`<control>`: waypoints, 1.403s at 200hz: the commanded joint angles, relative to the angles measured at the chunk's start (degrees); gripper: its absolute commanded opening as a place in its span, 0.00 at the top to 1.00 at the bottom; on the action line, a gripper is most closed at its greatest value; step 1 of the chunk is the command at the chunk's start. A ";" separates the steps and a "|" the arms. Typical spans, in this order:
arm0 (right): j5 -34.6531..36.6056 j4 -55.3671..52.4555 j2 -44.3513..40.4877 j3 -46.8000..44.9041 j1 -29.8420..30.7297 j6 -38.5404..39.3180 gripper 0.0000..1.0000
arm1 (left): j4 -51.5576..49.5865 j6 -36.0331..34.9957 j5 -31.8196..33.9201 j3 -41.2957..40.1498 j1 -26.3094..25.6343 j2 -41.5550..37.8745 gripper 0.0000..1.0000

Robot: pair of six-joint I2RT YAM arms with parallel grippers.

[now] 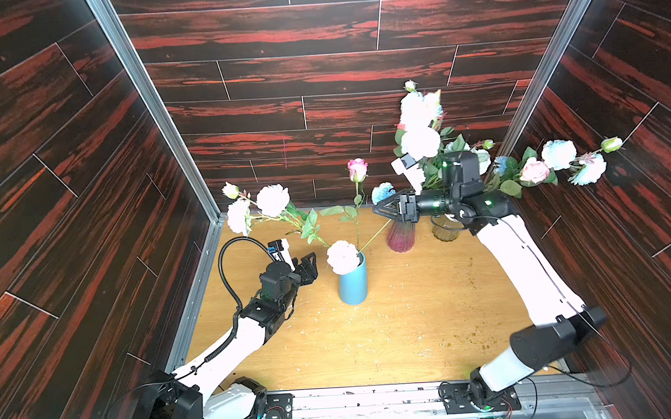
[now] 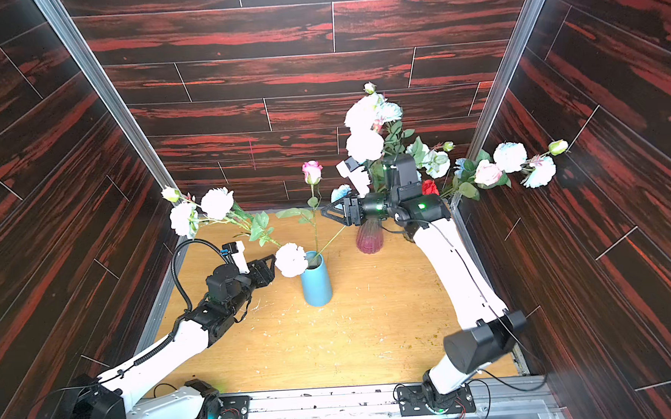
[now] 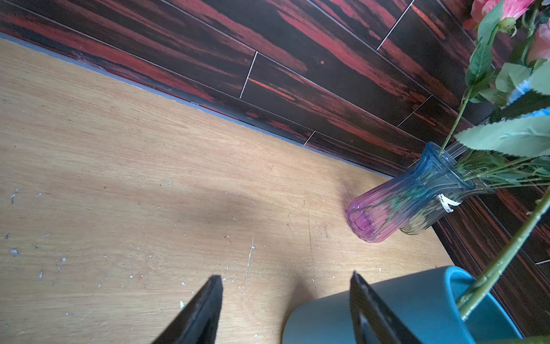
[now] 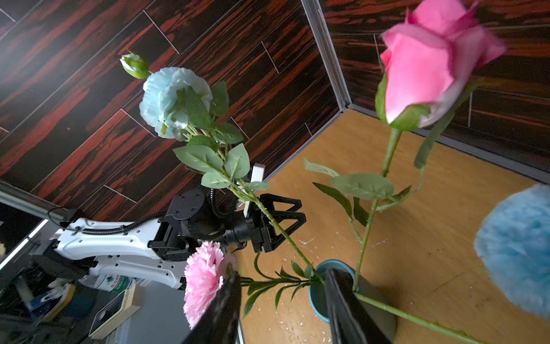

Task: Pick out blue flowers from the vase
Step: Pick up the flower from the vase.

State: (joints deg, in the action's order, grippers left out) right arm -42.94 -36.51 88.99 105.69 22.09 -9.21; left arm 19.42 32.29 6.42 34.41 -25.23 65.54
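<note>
Right end effector half-open beside blue flower stem, far-right of vase; left end effector wide, empty, left of vase.

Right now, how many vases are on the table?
3: a blue vase in the middle, a purple glass vase farther back, a brownish glass vase beside that, partly behind the right arm. Others may be hidden.
</note>
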 commanded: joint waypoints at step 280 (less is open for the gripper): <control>49.11 42.35 -30.10 -53.02 20.26 -23.62 0.56 | 2.58 -0.69 0.33 -2.33 -0.35 -4.71 0.31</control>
State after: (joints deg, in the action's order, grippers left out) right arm -4.08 -4.38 62.94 56.45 42.33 -27.97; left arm 20.67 32.32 6.44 32.91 -25.41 62.63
